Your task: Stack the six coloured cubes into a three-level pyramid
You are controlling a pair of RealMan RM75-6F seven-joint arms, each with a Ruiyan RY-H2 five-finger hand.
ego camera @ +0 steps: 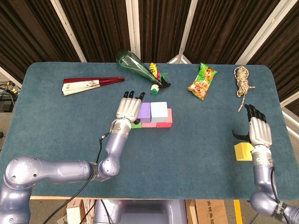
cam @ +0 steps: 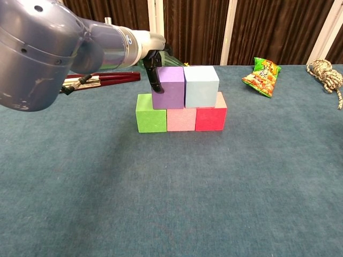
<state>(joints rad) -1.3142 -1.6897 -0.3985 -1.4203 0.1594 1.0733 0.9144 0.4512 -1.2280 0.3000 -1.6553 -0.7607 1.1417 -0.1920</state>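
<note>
**Mia:** How far has the robot got with the pyramid?

**Ben:** 5 cubes are in place. The green cube [cam: 150, 113], the pink cube [cam: 181, 119] and the red cube [cam: 210, 118] sit side by side in the bottom row. The purple cube [cam: 169, 87] and the light blue cube [cam: 201, 86] sit on top of them, touching each other.

**Mia:** So what is left?

**Ben:** Only 1, it seems. The yellow cube [ego camera: 243, 151] is well apart, near the right edge of the table [ego camera: 56, 135]. It looks like it has to go on the very top.

**Mia:** Which way does the row run?

**Ben:** Its long side runs left to right across the table, with its flat face to the robot.

**Mia:** What are the hands doing?

**Ben:** The left hand [ego camera: 128, 106] has its fingers held out straight and holds nothing. Its dark thumb is at the front of the purple cube. The right hand [ego camera: 258, 129] is spread above the yellow cube, just beside it, and holds nothing.

**Mia:** What else is there?

**Ben:** A folded fan [ego camera: 91, 84], a green bottle [ego camera: 135, 65], a snack bag [ego camera: 202, 81] and a rope [ego camera: 243, 80], all at the back.
</note>
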